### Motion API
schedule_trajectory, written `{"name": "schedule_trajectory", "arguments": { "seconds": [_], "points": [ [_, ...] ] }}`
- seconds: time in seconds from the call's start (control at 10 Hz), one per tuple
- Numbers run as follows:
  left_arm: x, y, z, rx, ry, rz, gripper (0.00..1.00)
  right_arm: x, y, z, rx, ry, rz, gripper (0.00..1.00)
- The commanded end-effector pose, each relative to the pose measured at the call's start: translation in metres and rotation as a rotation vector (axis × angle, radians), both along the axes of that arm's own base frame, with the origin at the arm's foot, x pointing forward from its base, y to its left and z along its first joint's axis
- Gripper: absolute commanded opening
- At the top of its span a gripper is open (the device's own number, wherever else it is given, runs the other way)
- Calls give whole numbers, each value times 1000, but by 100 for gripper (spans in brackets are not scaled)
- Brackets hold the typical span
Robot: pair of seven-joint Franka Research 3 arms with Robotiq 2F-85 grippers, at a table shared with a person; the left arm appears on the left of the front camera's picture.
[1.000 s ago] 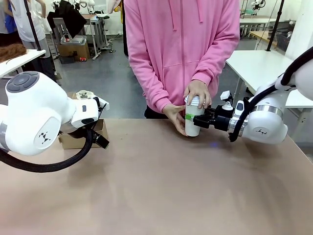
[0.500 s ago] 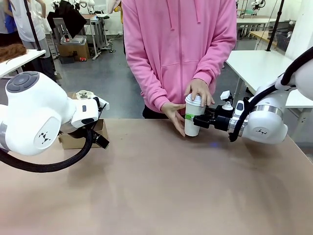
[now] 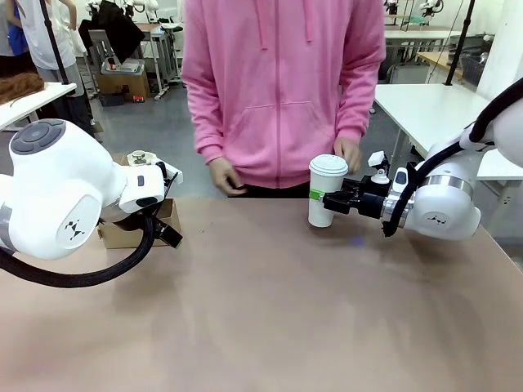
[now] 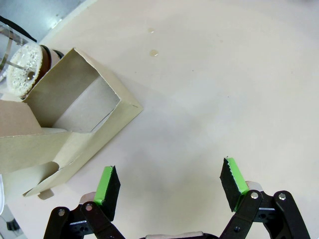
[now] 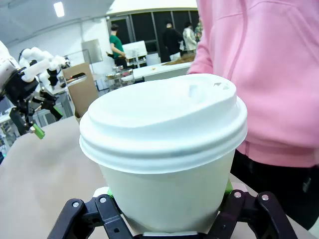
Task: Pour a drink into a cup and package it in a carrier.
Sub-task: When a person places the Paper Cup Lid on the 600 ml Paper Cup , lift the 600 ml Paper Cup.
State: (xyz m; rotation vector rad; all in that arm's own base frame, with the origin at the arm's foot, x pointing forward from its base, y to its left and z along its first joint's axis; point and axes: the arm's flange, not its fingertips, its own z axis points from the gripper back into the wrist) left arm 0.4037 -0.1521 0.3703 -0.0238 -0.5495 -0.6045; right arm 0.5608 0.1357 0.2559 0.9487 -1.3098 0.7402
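Right pincer [image 3: 324, 199] closed on the lidded cup [image 3: 326, 204], and left pincer [image 4: 172, 183] spread wide and empty.

Front view: the right arm reaches in level from the side and its jaws clamp the white cup at mid-height, near the far edge of the table [image 3: 261, 310]. The cup stands upright with its white lid [image 3: 328, 164] seated, though whether its base touches the table cannot be told. A person in a pink hoodie stands just behind, one hand [image 3: 350, 154] near the cup and the other [image 3: 224, 177] well apart.
Right wrist view: cup [image 5: 167, 191] and lid [image 5: 162, 117] sit between the jaws.
Left wrist view: green pads [image 4: 106, 183] hang above bare tabletop beside an open cardboard box [image 4: 75, 112], with the press pot [image 4: 24, 72] just beyond it.
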Motion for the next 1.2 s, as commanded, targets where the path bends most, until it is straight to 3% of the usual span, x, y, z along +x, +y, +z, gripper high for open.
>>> {"name": "schedule_trajectory", "arguments": {
  "seconds": [0.0,1.0,1.1],
  "points": [
    [0,0,0,-2,0,0,100,-2,3,5,11,-2,-8,80],
    [0,0,0,-2,0,0,100,0,0,0,0,0,0,80],
    [0,0,0,-2,0,0,100,-2,-10,19,-11,-20,20,80]
  ]
}}
